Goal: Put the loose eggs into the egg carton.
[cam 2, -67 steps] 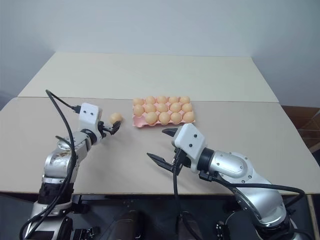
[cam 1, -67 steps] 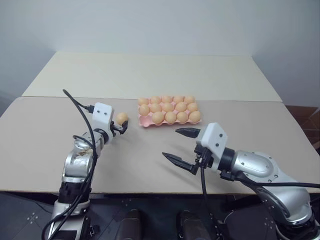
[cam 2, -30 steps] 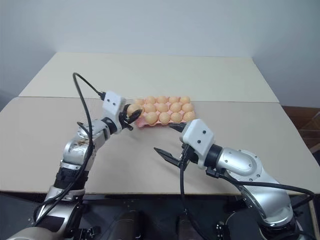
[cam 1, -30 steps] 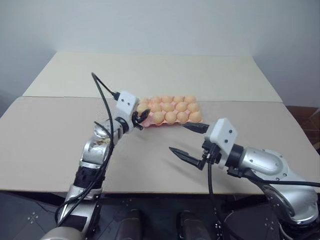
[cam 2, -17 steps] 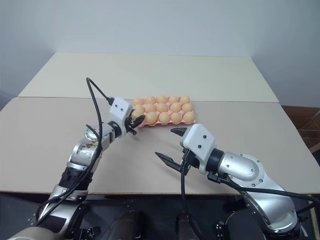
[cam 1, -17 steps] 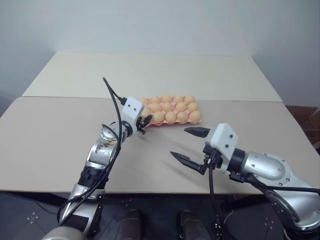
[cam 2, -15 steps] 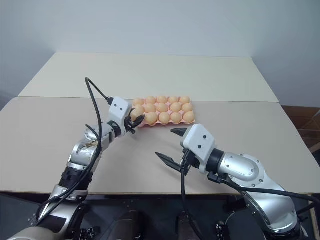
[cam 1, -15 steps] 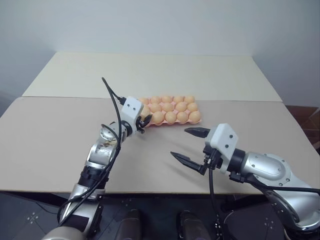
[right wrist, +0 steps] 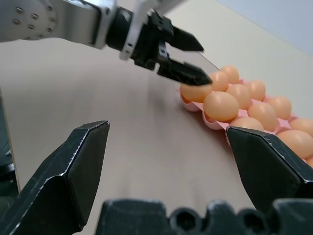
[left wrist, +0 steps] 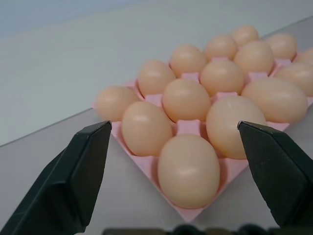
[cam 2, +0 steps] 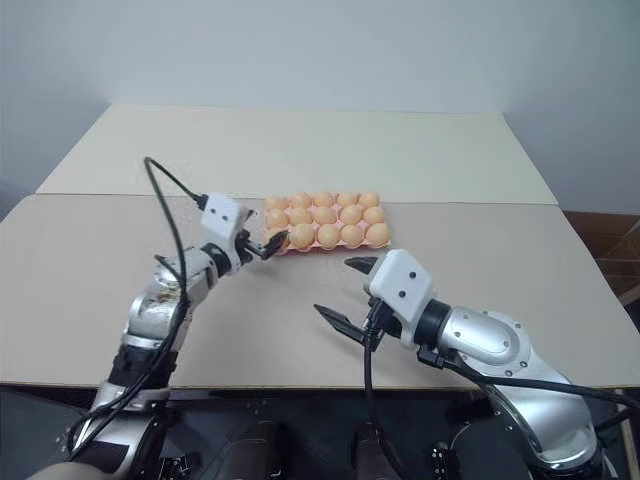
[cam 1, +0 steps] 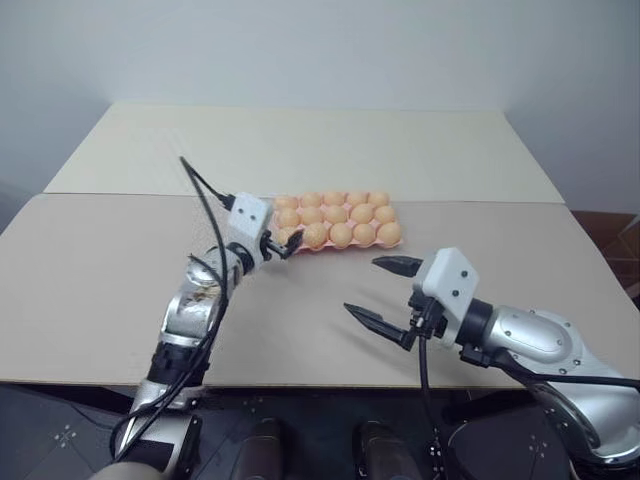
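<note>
In the scalloped pink egg carton (cam 1: 292, 243), smooth oval eggs (cam 1: 341, 234).

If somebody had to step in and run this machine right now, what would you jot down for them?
Left end effector: open, holding nothing, at the near left corner of the egg carton.
Right end effector: open, holding nothing, above the table in front of the carton, apart from it.
Eggs: the head views show three rows of five, every cup filled; the corner egg sits in its cup between the left fingers, which do not touch it.
Done: no loose eggs are visible on the table.
Left: seemingly nothing but drawing the left arm away without knocking the carton.
</note>
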You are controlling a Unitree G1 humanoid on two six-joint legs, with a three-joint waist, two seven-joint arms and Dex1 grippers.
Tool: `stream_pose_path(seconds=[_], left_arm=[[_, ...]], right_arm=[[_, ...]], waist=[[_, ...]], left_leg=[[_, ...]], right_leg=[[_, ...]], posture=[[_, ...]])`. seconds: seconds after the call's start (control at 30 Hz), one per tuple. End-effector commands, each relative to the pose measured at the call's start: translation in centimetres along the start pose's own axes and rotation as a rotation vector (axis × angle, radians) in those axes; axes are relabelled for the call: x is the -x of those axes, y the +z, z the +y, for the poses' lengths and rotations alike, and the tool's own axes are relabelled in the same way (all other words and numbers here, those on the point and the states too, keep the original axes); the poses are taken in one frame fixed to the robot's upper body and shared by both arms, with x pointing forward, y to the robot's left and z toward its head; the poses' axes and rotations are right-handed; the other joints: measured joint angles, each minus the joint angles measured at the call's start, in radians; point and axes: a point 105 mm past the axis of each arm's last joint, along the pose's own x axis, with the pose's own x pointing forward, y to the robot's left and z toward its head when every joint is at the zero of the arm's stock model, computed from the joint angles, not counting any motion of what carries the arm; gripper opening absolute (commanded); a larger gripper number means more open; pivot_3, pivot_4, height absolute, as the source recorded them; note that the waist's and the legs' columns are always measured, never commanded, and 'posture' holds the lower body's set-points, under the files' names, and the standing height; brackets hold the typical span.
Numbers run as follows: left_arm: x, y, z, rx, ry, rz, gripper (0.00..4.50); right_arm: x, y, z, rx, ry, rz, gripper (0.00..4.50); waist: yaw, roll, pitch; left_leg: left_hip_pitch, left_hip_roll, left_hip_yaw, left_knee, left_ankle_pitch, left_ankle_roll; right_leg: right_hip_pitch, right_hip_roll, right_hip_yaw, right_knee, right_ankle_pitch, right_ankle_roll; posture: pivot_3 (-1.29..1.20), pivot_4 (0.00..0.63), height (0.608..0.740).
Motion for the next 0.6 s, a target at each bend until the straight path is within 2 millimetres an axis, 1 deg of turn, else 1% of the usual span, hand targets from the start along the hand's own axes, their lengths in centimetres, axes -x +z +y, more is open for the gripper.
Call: stream_pose_path(seconds=[0.03,0.07,0.13,0.2,0.27,0.37,0.43,0.53,0.6], left_arm=[[2.1,2.9,1.3,0.045,0.088,-0.105,4.49],[2.9,3.0,1.5,0.078,0.112,-0.124,4.49],[4.4,2.8,1.8,0.085,0.164,-0.142,4.49],[6.2,1.7,2.2,0.128,0.221,-0.126,4.49],[7.3,1.2,2.2,0.137,0.249,-0.115,4.49],[9.5,-0.8,2.1,0.138,0.311,-0.081,4.49],[10.3,-1.4,2.0,0.155,0.326,-0.070,4.49],[11.5,-2.5,1.8,0.187,0.378,-0.063,4.49],[12.3,-3.2,1.6,0.208,0.419,-0.054,4.49]], right_arm=[[0.5,1.0,-0.3,0.031,-0.056,-0.059,4.50],[0.6,0.7,-0.5,0.027,-0.084,-0.060,4.50],[0.7,0.1,-0.8,-0.001,-0.139,-0.064,4.50],[0.9,-0.7,-1.4,-0.065,-0.231,-0.092,4.50],[1.1,-1.3,-1.8,-0.094,-0.298,-0.112,4.50],[2.3,-3.7,-3.7,-0.113,-0.550,-0.153,4.50],[2.8,-4.7,-4.0,-0.104,-0.616,-0.167,4.50],[4.1,-6.6,-4.6,-0.111,-0.757,-0.168,4.50],[4.9,-7.7,-4.6,-0.097,-0.803,-0.157,4.50]], waist=[[0.000,0.000,0.000],[0.000,0.000,0.000],[0.000,0.000,0.000],[-0.002,0.000,0.000],[-0.003,0.000,0.000],[-0.002,-0.002,-0.002],[-0.002,-0.001,-0.003],[-0.002,-0.001,-0.003],[-0.003,-0.001,-0.003]], left_leg=[[0.000,0.000,0.000,0.000,0.000,0.000],[0.000,0.000,0.000,0.000,0.000,0.000],[0.001,0.000,0.000,0.000,0.000,0.000],[0.001,0.000,0.000,0.000,0.000,0.000],[0.001,0.000,0.000,0.000,0.000,0.000],[0.002,0.000,0.000,0.000,0.000,-0.001],[0.003,0.000,0.001,0.000,0.000,-0.001],[0.002,0.000,0.002,0.000,0.000,-0.001],[0.002,0.001,0.002,0.000,0.000,-0.001]], right_leg=[[0.000,0.000,0.000,0.000,0.000,0.000],[0.001,0.000,0.000,0.000,0.000,0.000],[0.001,0.000,0.000,0.000,0.000,0.000],[0.001,0.000,0.000,0.000,0.000,0.000],[0.000,0.000,0.000,0.000,0.000,0.000],[0.001,0.000,0.000,0.000,0.000,0.000],[0.002,-0.001,0.000,0.000,0.000,0.000],[0.001,-0.001,0.001,-0.001,0.000,0.000],[0.001,0.000,0.001,-0.001,0.000,0.000]], posture=[[0.00,0.150,0.740],[0.00,0.150,0.740],[0.00,0.150,0.740],[0.00,0.150,0.740],[0.00,0.150,0.740],[0.00,0.150,0.740],[0.00,0.150,0.740],[0.00,0.150,0.740],[0.00,0.150,0.740]])
